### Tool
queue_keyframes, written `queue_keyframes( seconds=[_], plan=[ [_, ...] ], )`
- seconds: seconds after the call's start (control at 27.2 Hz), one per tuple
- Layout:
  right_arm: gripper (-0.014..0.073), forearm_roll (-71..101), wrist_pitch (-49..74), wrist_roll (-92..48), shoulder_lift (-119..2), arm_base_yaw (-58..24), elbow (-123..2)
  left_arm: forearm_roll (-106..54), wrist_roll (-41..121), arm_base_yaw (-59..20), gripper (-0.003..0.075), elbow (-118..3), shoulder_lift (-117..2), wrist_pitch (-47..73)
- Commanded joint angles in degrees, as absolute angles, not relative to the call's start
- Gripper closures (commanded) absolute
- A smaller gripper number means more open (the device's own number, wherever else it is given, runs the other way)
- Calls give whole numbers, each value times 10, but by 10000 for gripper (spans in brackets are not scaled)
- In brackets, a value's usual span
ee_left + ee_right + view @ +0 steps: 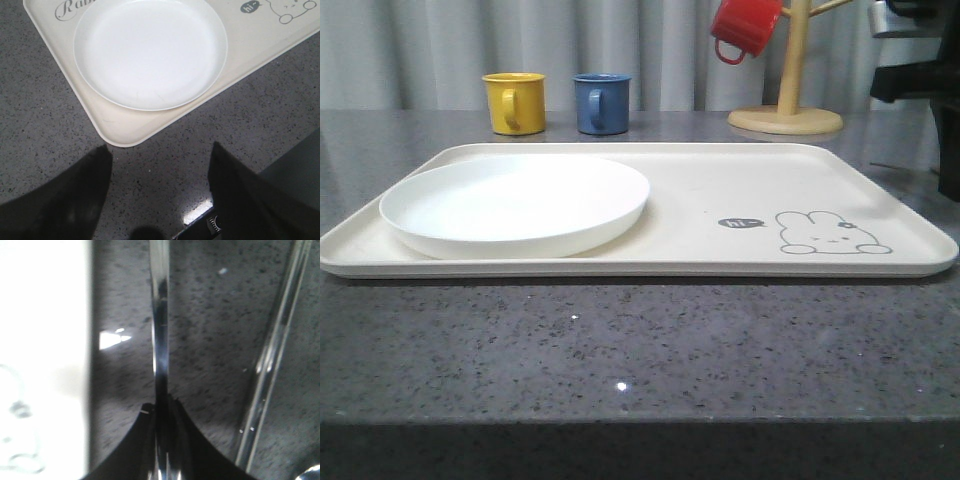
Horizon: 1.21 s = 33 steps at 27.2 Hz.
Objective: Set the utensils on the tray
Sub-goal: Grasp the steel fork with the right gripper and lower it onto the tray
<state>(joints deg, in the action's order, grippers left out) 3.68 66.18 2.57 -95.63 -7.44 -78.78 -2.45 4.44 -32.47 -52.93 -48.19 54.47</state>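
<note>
The cream tray point(720, 190) lies across the table, with the round white plate point(515, 205) on its left part. In the left wrist view my left gripper point(160, 147) hangs open over bare counter, just off the tray's corner point(117, 135) and near the plate point(150, 50). My right gripper point(161, 407) is shut on the handle of a shiny silver utensil point(160, 315), whose head is hidden. It is beside the tray's edge point(45, 340). A slim metal rod lies on the counter on the utensil's other side.
Yellow mug point(515, 102) and blue mug point(601, 102) stand behind the tray. A red mug point(745, 28) hangs on a wooden mug tree point(788, 100) at the back right. Dark arm hardware point(920, 70) fills the far right. A shiny rounded piece point(310, 473) lies near the slim metal rod.
</note>
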Motion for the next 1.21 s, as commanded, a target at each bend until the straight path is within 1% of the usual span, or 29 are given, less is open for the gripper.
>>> queue_keyframes(
  seconds=[0.0, 0.18, 0.44, 0.66, 0.88, 1.03, 1.18],
  plan=[
    [607, 73, 682, 23, -920, -105, -831, -31, 39, -329, 298, -544, -483, 511],
    [607, 90, 675, 30, -926, -164, -856, -31, 39, -329, 297, -544, -483, 511],
    [607, 91, 653, 106, -959, -228, -887, -31, 39, -329, 298, -544, -483, 511],
    [607, 89, 621, 189, -1000, -258, -904, -31, 39, -329, 298, -544, -483, 511],
    [605, 90, 579, 254, -1030, -263, -905, -31, 39, -329, 297, -544, -483, 511],
    [579, 89, 571, 281, -1043, -263, -905, -31, 39, -329, 298, -544, -483, 511],
    [505, 90, 559, 290, -1047, -263, -905, -31, 39, -329, 298, -544, -483, 511]
  ],
)
